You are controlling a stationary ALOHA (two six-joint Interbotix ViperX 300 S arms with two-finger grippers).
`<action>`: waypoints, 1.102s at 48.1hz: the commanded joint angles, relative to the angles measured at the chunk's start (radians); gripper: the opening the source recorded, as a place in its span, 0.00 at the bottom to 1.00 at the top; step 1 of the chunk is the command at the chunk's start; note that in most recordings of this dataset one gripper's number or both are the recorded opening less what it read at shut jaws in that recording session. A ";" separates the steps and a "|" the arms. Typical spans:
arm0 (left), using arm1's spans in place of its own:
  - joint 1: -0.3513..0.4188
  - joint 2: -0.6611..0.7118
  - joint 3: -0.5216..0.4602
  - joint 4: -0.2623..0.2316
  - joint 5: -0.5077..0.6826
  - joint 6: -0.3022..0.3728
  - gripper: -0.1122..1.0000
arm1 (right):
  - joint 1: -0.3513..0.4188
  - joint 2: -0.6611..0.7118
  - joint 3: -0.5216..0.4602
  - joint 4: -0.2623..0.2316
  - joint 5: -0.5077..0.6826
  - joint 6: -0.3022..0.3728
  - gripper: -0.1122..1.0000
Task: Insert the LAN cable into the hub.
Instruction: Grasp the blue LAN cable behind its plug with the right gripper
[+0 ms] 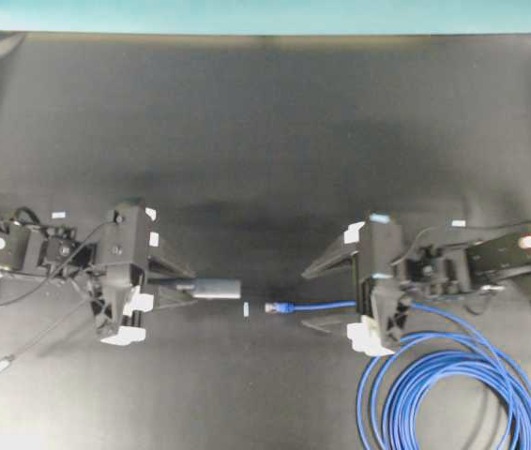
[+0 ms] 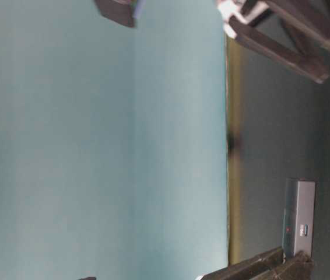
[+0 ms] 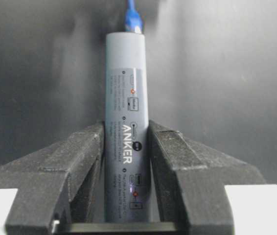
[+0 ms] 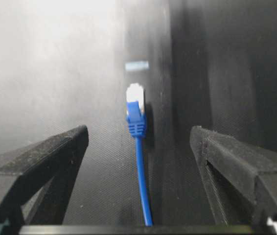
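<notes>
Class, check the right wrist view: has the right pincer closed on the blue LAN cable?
No. The right pincer stands wide open, its fingers well apart on either side of the LAN cable, which lies on the table untouched.

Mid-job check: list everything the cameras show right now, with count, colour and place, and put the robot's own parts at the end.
hub: one, grey bar, left of centre, clamped at its rear end.
LAN cable: one, bright blue, coiled at lower right; a straight run leads to its plug.
plug: one, clear tip with blue boot, lying on the table, apart from the hub's open end.
grey cord: one, thin, trails from the left side to a small silver plug at lower left.
tape marks: three, small and pale, one between hub and plug, one further back at left, one further back at right.
table: one, black surface.
backdrop: teal, behind the table.
left gripper: jaws closed on the hub.
right gripper: jaws wide open either side of the cable, not touching it.
</notes>
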 commanded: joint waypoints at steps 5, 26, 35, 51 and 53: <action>0.002 -0.014 -0.017 0.002 0.000 -0.005 0.35 | 0.006 0.063 -0.041 0.002 -0.037 -0.011 0.82; -0.002 -0.015 -0.014 0.003 0.000 -0.006 0.35 | 0.026 0.143 -0.100 0.002 0.046 -0.015 0.69; -0.003 -0.014 -0.017 0.003 0.000 -0.006 0.35 | 0.051 0.147 -0.100 0.002 0.069 -0.008 0.27; -0.006 -0.014 -0.058 0.003 0.063 -0.017 0.35 | 0.011 0.009 -0.084 0.075 0.094 0.038 0.22; -0.006 -0.015 -0.071 0.003 0.089 -0.012 0.35 | 0.002 -0.015 -0.091 0.081 0.114 0.038 0.22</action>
